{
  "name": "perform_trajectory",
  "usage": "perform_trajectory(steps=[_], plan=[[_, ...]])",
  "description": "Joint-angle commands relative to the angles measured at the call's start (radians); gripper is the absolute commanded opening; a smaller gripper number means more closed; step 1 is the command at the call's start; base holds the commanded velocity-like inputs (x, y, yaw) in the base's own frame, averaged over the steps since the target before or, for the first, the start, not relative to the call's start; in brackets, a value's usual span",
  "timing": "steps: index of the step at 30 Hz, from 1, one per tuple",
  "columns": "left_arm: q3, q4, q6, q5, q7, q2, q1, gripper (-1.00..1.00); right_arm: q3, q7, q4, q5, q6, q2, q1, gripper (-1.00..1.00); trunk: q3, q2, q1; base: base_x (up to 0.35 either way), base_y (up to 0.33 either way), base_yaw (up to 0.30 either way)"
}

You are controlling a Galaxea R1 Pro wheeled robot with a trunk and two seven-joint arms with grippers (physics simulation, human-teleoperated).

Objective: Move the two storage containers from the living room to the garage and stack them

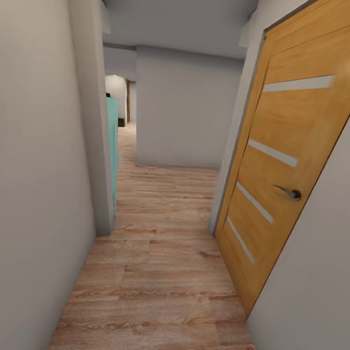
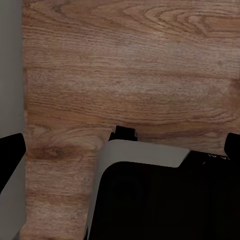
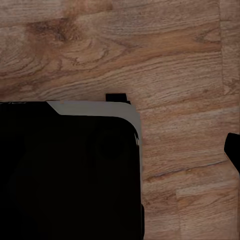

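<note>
**Desk:** Along a narrow hallway, what does the head view give us?

**Reporter:** Light wood plank flooring (image 1: 158, 281) runs ahead between pale walls (image 1: 29, 181). A wooden door (image 1: 289, 165) with pale horizontal strips and a dark lever handle (image 1: 290, 193) stands closed at the right. A teal panel (image 1: 112, 147) edges out from behind the left wall corner, and a pale block of wall (image 1: 184, 108) closes the passage farther on, with an opening beside it at the left.

**Desk:** And the storage containers?

**Reporter:** Neither red-orange box appears in these pictures, and neither arm carries one. This is wood-floored corridor, not the garage's concrete, so the robot is judged to be in transit.

**Desk:** State of the fingers?

**Reporter:** Cannot tell. Each wrist view looks down on planks and the robot's dark, pale-edged base (image 2: 150, 195); black slivers at the frame edges may be fingertips, but their spacing is not readable.

**Desk:** How should the boxes handle?

**Reporter:** As a judgement: rigid, lidless, straight-sided and wide, so likely light but bulky. One pinch on a rim would let a box swing; pressing both arms against opposite walls, or gripping opposite rims, looks steadier. Smooth sides may slip under weak pressure.
</note>
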Motion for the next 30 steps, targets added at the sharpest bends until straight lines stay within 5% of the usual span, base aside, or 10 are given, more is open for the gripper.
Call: perform_trajectory(steps=[1, 13, 30], plan=[[-0.009, 0.001, -0.003, 0.008, 0.002, 0.000, -0.001, 1.00, 0.005, -0.001, 0.003, -0.006, -0.006, 0.000, -0.001, 1.00, -0.001, -0.001, 0.001, 0.242, 0.000, 0.273], [-0.009, 0.001, -0.003, 0.009, 0.004, 0.000, -0.001, 1.00, 0.003, 0.002, 0.002, -0.017, -0.006, -0.002, -0.001, 1.00, -0.001, -0.001, 0.001, 0.266, 0.000, 0.258], [-0.009, 0.001, -0.003, 0.009, 0.005, 0.000, -0.001, 1.00, 0.001, 0.009, 0.003, -0.018, -0.006, -0.003, -0.001, 1.00, -0.001, -0.001, 0.001, 0.316, 0.000, 0.016]])
